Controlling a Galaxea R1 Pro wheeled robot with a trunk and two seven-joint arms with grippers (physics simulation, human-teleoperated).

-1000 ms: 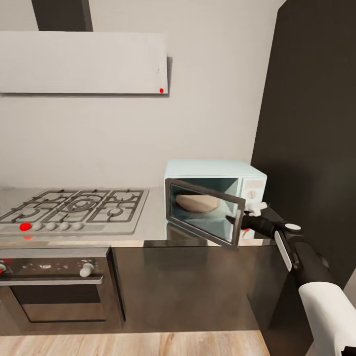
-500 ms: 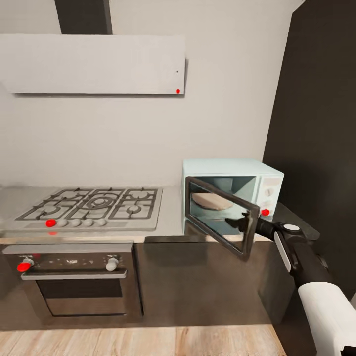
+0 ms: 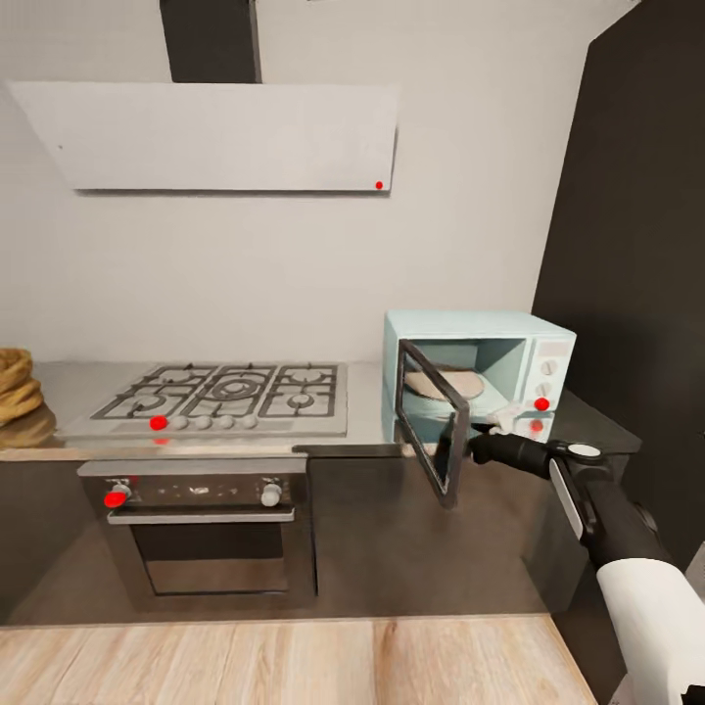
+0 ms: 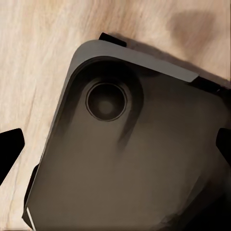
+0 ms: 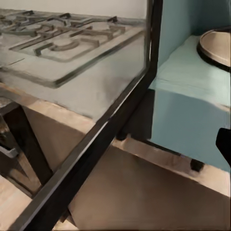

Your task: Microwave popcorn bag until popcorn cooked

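Fingers of the right gripper sit at the open microwave door's free edge; spread or pinching, I cannot tell. Beyond it, the microwave gapes. The popcorn bag lies far along the desk, past the hob, on the left arm's side.

Steel hob, oven beneath, hood above.
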